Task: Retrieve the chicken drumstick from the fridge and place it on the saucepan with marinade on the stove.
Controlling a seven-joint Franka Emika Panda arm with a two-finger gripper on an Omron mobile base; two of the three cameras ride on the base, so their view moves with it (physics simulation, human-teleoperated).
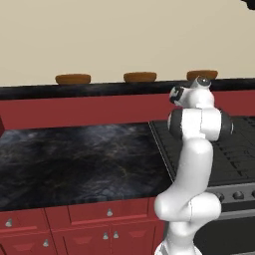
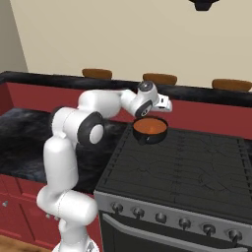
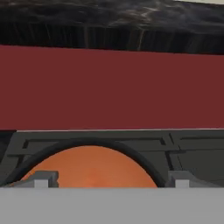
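The saucepan with marinade (image 2: pixel 149 129) is a small black pan with an orange-brown surface, standing at the back left corner of the stove (image 2: pixel 197 162). My gripper (image 2: pixel 150 117) hangs just above it, tilted forward toward the red backsplash. In the hand view the pan's dark rim (image 3: pixel 87 142) curves over the orange liquid. My gripper (image 3: pixel 112 180) is open, its fingertips (image 3: pixel 43 179) wide apart with nothing between them. The chicken drumstick is hidden from view and the fridge is out of view. In the left base view the stove (image 1: pixel 239 149) lies behind my arm.
A black marble counter (image 1: pixel 74 159) stretches left of the stove over red cabinets. A red backsplash (image 3: pixel 109 87) rises right behind the pan under a dark ledge. Three flat brown discs (image 2: pixel 160 78) sit along that ledge. Round knobs (image 2: pixel 161 217) line the stove front.
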